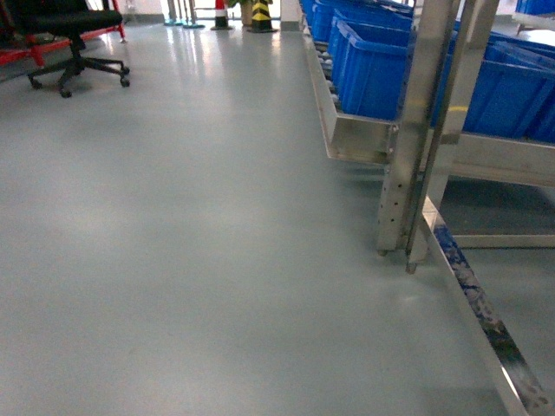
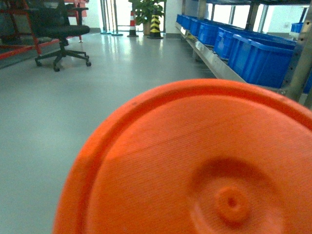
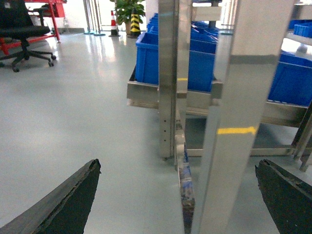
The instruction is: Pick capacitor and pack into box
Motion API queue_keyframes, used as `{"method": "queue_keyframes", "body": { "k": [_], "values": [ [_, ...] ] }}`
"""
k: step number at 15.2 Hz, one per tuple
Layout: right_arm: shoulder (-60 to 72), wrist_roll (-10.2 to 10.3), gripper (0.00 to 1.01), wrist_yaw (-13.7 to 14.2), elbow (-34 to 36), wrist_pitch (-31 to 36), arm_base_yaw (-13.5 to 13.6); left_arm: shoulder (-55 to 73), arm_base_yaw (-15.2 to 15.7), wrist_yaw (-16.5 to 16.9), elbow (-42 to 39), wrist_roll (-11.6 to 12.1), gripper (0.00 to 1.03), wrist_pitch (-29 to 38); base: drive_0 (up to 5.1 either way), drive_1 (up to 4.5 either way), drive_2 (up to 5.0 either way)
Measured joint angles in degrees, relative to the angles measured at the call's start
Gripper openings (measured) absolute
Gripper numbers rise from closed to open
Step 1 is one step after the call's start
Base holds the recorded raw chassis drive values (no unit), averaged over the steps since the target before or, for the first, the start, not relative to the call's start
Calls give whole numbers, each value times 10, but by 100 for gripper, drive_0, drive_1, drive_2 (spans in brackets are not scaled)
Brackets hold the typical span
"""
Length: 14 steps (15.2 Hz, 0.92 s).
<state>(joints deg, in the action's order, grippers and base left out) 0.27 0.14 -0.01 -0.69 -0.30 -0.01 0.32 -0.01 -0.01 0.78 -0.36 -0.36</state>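
The box does not show in any view. In the right wrist view my right gripper is open, and its two black fingers stand wide apart at the bottom corners with nothing held. Beyond them rise the rack's steel posts. The capacitor, an orange round disc with a small centre dimple, fills the lower part of the left wrist view and hides the left jaws. No gripper appears in the head view.
A steel rack with several blue bins runs along the right, with a low rail on the floor. Grey floor spreads to the left. A black office chair and a striped bollard stand far back.
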Motion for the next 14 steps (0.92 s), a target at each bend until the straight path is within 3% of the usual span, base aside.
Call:
{"method": "queue_keyframes", "body": {
  "k": [14],
  "values": [
    [0, 0, 98, 0, 0, 1, 0, 0, 0, -1, 0, 2, 44, 1, -504, 242, 242]
  ]
}}
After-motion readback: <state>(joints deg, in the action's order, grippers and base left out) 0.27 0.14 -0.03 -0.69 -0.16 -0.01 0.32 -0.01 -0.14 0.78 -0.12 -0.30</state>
